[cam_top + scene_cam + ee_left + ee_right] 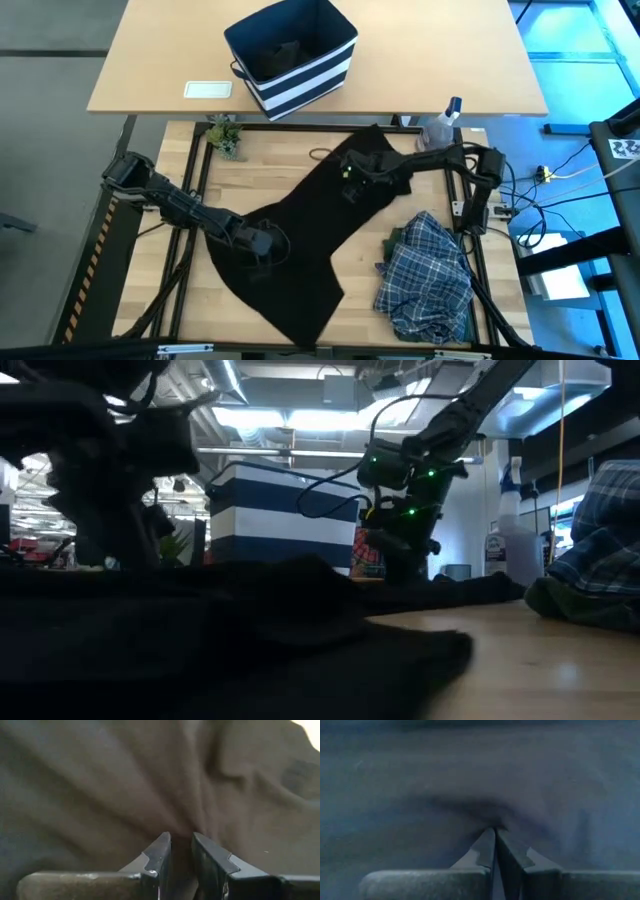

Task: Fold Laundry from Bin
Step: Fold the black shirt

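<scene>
Black garment [300,240] lies spread diagonally across the wooden table [440,330]. One claw pinches its cloth: the left gripper [262,243] is part open over its middle, the right gripper [357,170] holds its far end. A plaid shirt [428,278] sits crumpled beside it; the striped bin [292,57] stands beyond on another table.

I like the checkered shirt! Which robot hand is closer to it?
The right gripper. It pinches the black garment just up-table from the plaid shirt; the left gripper is part open over the same cloth farther away.
</scene>
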Available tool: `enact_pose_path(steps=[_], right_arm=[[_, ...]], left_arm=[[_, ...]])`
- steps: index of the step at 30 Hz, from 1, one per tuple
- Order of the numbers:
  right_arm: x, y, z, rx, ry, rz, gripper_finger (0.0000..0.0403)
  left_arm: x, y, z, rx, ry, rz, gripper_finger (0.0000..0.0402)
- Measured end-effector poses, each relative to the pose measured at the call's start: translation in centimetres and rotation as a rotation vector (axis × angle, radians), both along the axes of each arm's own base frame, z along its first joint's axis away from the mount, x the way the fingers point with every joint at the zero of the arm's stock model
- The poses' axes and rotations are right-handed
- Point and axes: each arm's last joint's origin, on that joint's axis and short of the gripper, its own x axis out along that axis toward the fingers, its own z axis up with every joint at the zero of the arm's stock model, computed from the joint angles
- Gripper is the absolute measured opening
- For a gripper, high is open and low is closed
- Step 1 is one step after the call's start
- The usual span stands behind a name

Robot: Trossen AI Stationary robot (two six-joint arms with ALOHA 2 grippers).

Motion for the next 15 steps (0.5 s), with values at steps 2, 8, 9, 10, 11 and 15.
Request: enact_pose_path(steps=[2, 8, 9, 10, 11, 15], right_arm=[[0.2, -1.0, 0.4, -0.023, -0.015, 0.011, 0.0019], [1.1, -3.0, 2.5, -0.093, -0.05, 0.068, 0.0019], [1.2, -3.0, 2.9, -0.097, -0.044, 0.08, 0.0019], [1.3, -3.0, 3.4, -0.097, -0.038, 0.086, 0.0019], [1.5, -2.8, 3.9, -0.097, -0.037, 0.095, 0.0019], [1.9, -0.8, 5.4, -0.124, -0.035, 0.143, 0.0019]], left_arm=[[0.3, -0.1, 0.3, 0.003, -0.045, -0.018, 0.0078], [1.0, -0.1, 1.0, 0.031, -0.156, -0.073, 0.0078], [1.0, 0.0, 1.1, 0.038, -0.158, -0.072, 0.0078], [0.9, 0.2, 1.2, 0.044, -0.154, -0.064, 0.0078], [0.9, 0.4, 1.3, 0.053, -0.152, -0.05, 0.0078], [0.4, 0.9, 1.9, 0.113, -0.144, 0.004, 0.0078]])
